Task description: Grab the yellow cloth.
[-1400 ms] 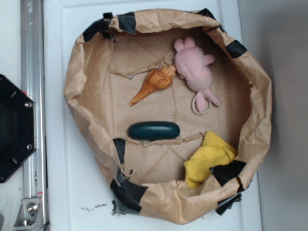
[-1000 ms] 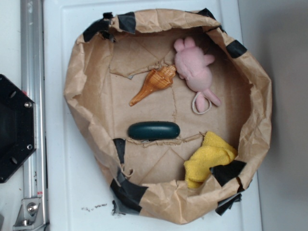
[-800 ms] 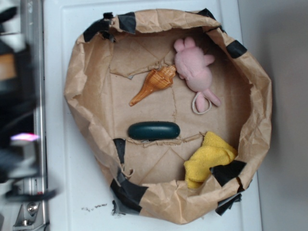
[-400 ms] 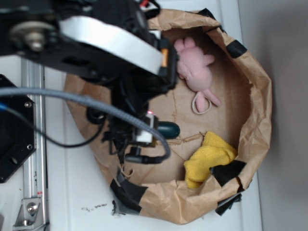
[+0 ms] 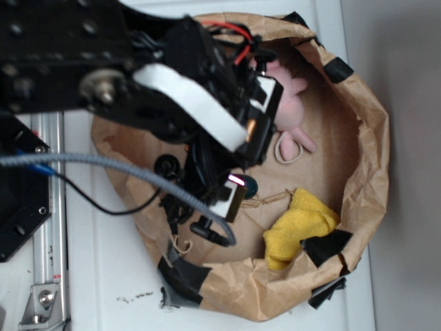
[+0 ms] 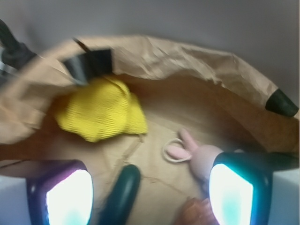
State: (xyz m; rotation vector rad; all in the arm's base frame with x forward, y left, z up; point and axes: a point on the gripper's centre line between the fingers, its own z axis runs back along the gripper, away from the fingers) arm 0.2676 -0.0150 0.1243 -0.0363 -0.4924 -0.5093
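The arm is in the picture now, and that is the big change: a second and a half back the paper nest sat alone, then a blur came in at the left edge, and now the black arm covers the whole upper left of the overhead view. In under half a second it has pushed further right and down, so the seashell is hidden beneath it and only the right tip of the dark green oval [image 5: 249, 185] peeks out.

The gripper [image 6: 150, 187] faces into the paper nest [image 5: 365, 138], fingers [image 6: 65, 192] spread wide with open floor between them, nothing held. The wrist view is smeared, so the arm looks to be mid-swing.

The yellow cloth [image 5: 298, 227] hasn't budged. It sits bunched at the lower right of the overhead view, pressed against the nest wall and tucked partly under a strip of black tape [image 5: 325, 247]. From the wrist camera the cloth [image 6: 101, 110] lies in the upper left, ahead of the fingers and off to one side, well apart from them.

The pink plush toy [image 5: 293, 103] stays near the top, just right of the arm.

So the approach is underway, not the grab. My read: the gripper needs to carry on toward the cloth and centre over it before dropping, and the wall and tape crowding the cloth could snag a finger.
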